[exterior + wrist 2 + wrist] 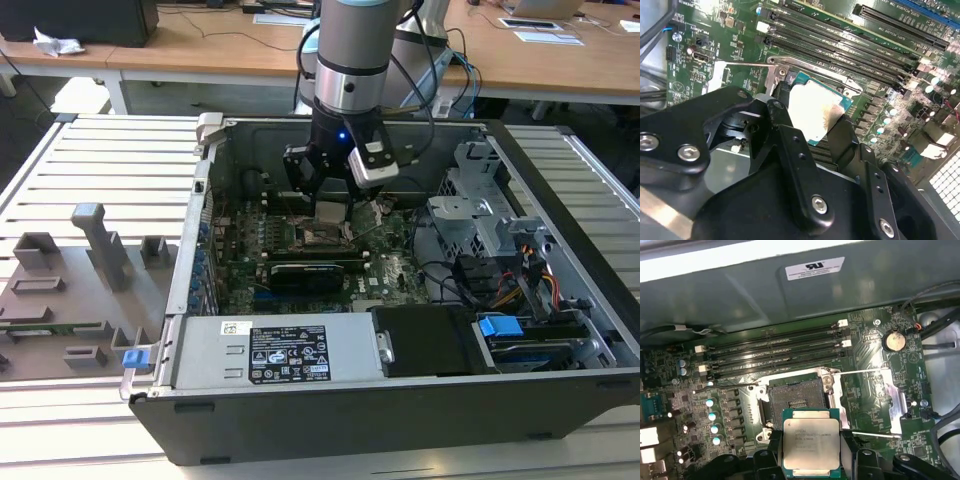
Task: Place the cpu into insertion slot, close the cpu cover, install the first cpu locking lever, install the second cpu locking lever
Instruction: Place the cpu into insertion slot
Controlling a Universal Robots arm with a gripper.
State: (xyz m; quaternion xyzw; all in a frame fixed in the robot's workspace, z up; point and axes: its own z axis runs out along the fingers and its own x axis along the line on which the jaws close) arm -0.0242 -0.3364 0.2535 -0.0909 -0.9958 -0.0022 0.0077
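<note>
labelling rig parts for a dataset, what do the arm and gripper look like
The arm is a pale grey tube with a silver ring, ending in a black wrist showing a small blue light. A white-grey block sits on its side, and black cables loop behind. The gripper is black, with jointed link fingers fastened by silver screws.

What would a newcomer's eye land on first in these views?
First, the silver-topped cpu, clamped in the end effector over the green motherboard and not yet in the bare insertion slot. Beside the slot, the shiny cpu cover lies swung open. In the exterior view, the arm reaches down into the open computer case.
</note>
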